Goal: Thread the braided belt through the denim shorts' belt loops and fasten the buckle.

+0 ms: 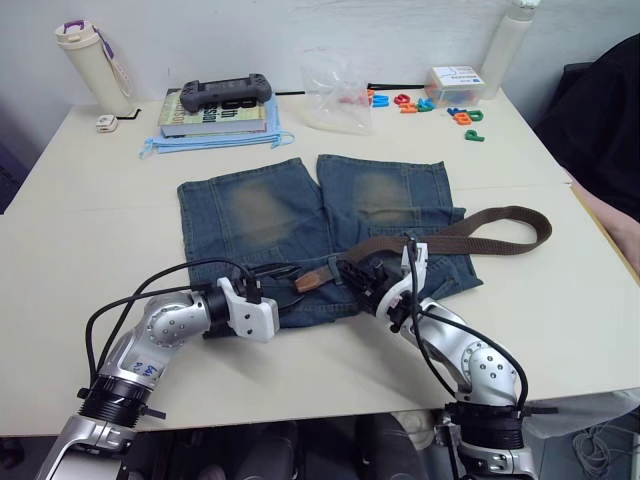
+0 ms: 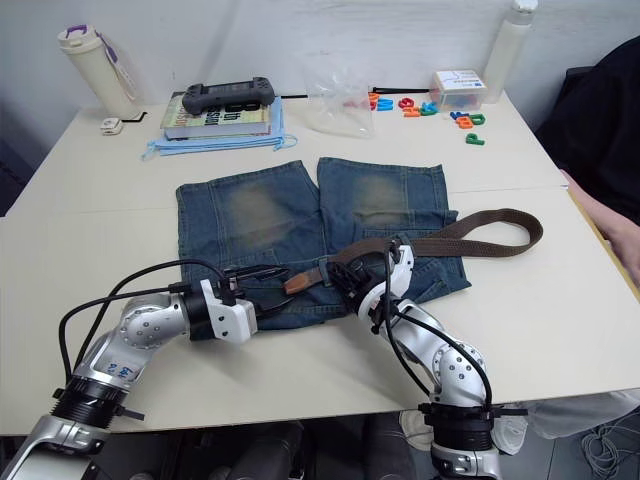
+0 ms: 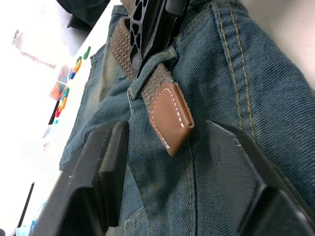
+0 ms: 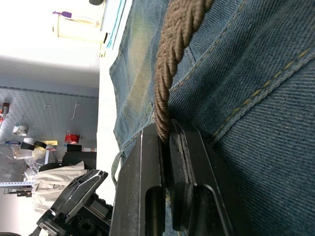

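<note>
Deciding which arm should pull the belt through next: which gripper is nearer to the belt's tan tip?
Left. The left gripper has its open jaws on either side of the tan tip, not touching it. The right gripper is clamped on the braided belt farther back.

One pair of denim shorts (image 1: 300, 215) lies on the one surface (image 1: 90, 210), with one braided belt (image 1: 500, 225) across it. Two claws work at the waistband: the left claw (image 1: 285, 287) and the right claw (image 1: 362, 272). Beyond the shorts' leg hems stand two bottles, one (image 1: 92, 65) toward the left corner and one (image 1: 512, 45) toward the right. Also beyond the hems are one game controller (image 1: 225, 93) on one book, one clear plastic bag (image 1: 337, 95), and one small box (image 1: 454, 83). Several coloured letters (image 1: 466, 118) lie by the box; their number cannot be told.
</note>
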